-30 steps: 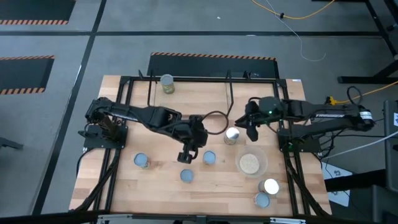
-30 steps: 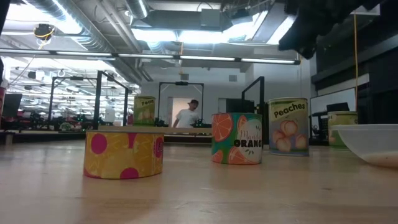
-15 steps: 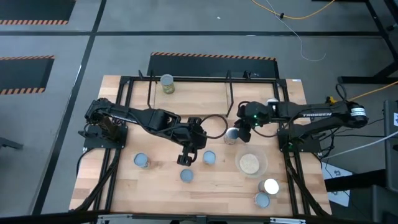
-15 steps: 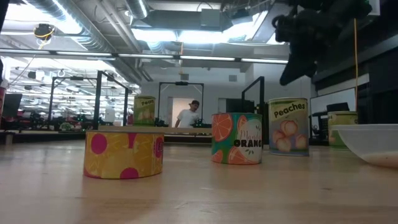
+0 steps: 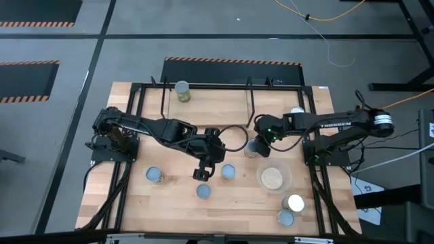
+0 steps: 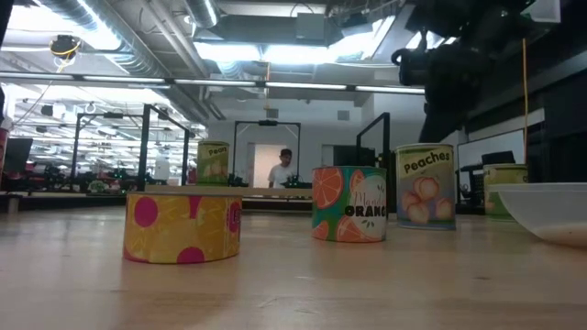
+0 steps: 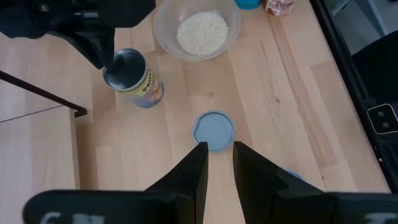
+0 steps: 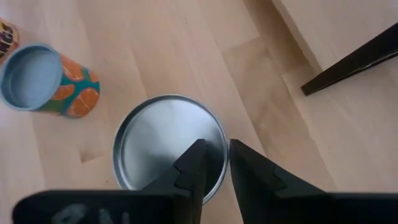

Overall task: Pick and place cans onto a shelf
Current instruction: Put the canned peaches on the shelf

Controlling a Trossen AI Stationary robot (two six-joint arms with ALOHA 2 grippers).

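Several cans stand upright on the table. My right gripper (image 5: 257, 139) is part open and hovers just above the silver-topped Peaches can (image 5: 252, 148), (image 8: 166, 148), (image 6: 426, 186). My left gripper (image 5: 203, 173) is part open and hovers above the table beside a blue-topped orange can (image 5: 228, 171), (image 7: 213, 130). More cans stand at the near left (image 5: 154, 175), near middle (image 5: 203, 192) and near right (image 5: 295, 202). An olive-labelled can (image 5: 182, 90) stands at the far left of the shelf (image 5: 207, 102), whose rod (image 8: 348, 62) shows in the right wrist view.
A clear bowl of beige grains (image 5: 273, 177) sits near right of the Peaches can. A blue-topped can (image 5: 285, 217) stands by the near right edge. A low yellow-pink can (image 6: 182, 227) is nearest the low camera. A black tube frame (image 5: 135, 122) edges the table.
My right gripper has gone down to just above the Peaches can's top. The cans have stayed where they were.
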